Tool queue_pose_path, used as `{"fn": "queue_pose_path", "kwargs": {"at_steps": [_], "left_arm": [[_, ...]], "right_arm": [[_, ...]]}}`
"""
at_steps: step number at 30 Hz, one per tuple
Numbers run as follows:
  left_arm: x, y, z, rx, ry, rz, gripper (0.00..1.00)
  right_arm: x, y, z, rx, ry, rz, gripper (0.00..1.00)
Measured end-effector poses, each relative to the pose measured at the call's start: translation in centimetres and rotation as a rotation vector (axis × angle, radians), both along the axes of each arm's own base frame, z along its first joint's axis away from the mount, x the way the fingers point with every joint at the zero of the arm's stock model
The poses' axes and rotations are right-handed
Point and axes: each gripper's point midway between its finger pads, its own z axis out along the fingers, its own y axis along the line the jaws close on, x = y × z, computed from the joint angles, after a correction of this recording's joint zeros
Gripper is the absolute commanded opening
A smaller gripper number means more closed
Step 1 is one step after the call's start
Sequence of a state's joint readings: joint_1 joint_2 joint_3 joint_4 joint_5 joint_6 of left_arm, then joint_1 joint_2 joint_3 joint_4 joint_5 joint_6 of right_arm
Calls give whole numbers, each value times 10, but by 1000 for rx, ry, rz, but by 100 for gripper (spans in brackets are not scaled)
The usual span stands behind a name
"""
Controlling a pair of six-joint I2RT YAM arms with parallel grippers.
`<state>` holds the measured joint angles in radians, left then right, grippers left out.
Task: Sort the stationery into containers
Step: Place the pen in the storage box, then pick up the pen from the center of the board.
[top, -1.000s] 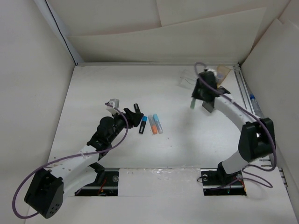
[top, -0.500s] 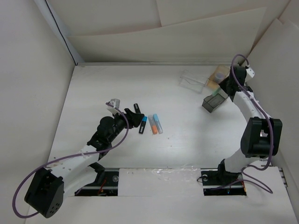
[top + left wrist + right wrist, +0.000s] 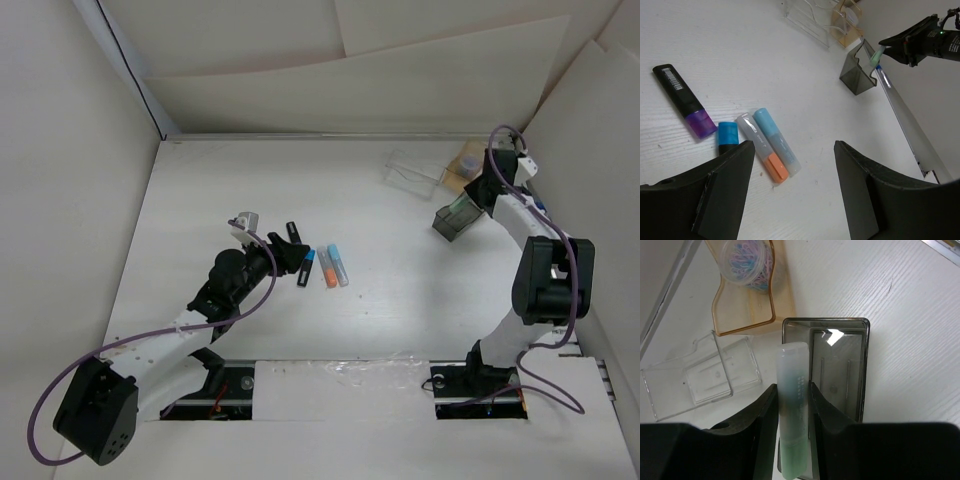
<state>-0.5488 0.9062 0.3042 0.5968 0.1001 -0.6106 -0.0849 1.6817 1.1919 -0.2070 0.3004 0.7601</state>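
My right gripper [image 3: 794, 390] is shut on a pale marker with a green end [image 3: 793, 440], held just above the left rim of the smoky dark grey box [image 3: 840, 370]. The tan-orange box [image 3: 747, 315] and the clear box [image 3: 700, 375] lie beside it. In the top view the right gripper [image 3: 476, 197] is at the back right over the dark box [image 3: 455, 220]. My left gripper [image 3: 792, 147] is open and empty over the table. Close by it lie a purple-ended black marker [image 3: 684, 100], a blue-capped one [image 3: 728, 134], an orange-ended one [image 3: 762, 155] and a light-blue one [image 3: 776, 140].
A round tub of coloured paper clips [image 3: 747, 262] sits in the tan-orange box. A metal rail [image 3: 522, 195] runs along the table's right edge beside the boxes. White walls enclose the table at the back and both sides.
My right arm has swung further right with the green-ended marker and now holds it over the dark grey box. The left arm has not moved.
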Motion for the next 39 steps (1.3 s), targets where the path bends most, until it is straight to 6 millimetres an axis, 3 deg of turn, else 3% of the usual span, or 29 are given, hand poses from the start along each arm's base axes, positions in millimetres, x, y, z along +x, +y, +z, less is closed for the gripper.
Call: {"fn": "queue_pose_path", "kwargs": {"at_steps": [13, 17, 18, 22, 24, 28, 31, 32, 33, 35, 38, 39], "left_arm": [[0, 0, 1, -2, -4, -1, 62], [0, 0, 1, -2, -4, -1, 62], [0, 0, 1, -2, -4, -1, 62], [0, 0, 1, -2, -4, -1, 62], [0, 0, 1, -2, -4, -1, 62], [0, 0, 1, -2, -4, 0, 62], [1, 0, 1, -2, -4, 3, 62], [1, 1, 1, -2, -4, 7, 62], [2, 2, 1, -1, -4, 13, 62], [3, 3, 2, -2, -7, 27, 58], [5, 7, 6, -8, -20, 48, 56], [5, 8, 9, -11, -26, 55, 55]], "right_arm": [[-6, -5, -17, -16, 37, -24, 20], [-7, -6, -18, -18, 38, -27, 43], [-7, -6, -18, -17, 38, -28, 54], [-7, -7, -16, -27, 36, -29, 75], [-7, -6, -11, -39, 30, -21, 75], [-8, 6, 10, -85, -1, 28, 57], [-8, 48, 27, -130, -24, 166, 23], [-8, 60, 29, -140, -26, 211, 6], [-9, 94, 33, -152, -35, 310, 0], [-15, 153, 31, -162, -38, 496, 0], [-37, 236, 13, -171, -3, 769, 1], [-46, 261, 4, -176, 15, 852, 17]]}}
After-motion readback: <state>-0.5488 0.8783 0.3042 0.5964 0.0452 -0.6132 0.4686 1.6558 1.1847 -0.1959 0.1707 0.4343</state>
